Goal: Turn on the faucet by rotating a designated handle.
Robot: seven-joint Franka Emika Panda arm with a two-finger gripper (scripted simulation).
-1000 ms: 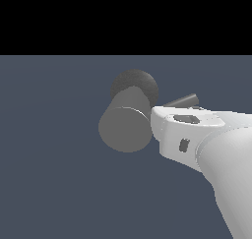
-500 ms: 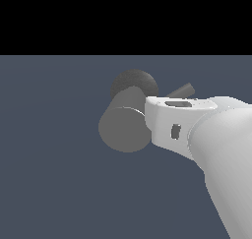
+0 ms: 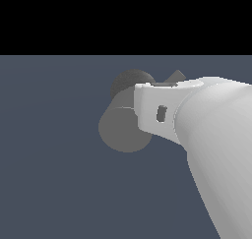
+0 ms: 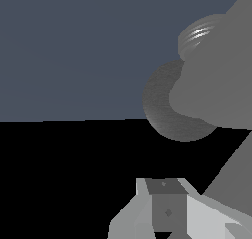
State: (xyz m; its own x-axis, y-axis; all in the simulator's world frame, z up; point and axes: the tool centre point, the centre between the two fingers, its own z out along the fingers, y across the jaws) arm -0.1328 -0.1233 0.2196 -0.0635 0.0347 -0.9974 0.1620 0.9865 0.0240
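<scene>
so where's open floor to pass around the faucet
Bare floor spreads across the exterior view's left and below the faucet. The exterior view's right is crowded: the arm overlaps the faucet there and hides most of the handle.

faucet point(image 3: 125, 130): 1 | handle point(image 3: 176, 76): 1 | robot arm point(image 3: 216, 134): 1

White Franka Panda arm point(image 3: 216, 139) showing a smooth, rounded matte shell, a flat-sided white wrist link point(image 3: 155, 112) carrying one small dark rectangular recess, pale angular gripper point(image 4: 167, 216) housing framing a dark grey block in the wrist view
</scene>
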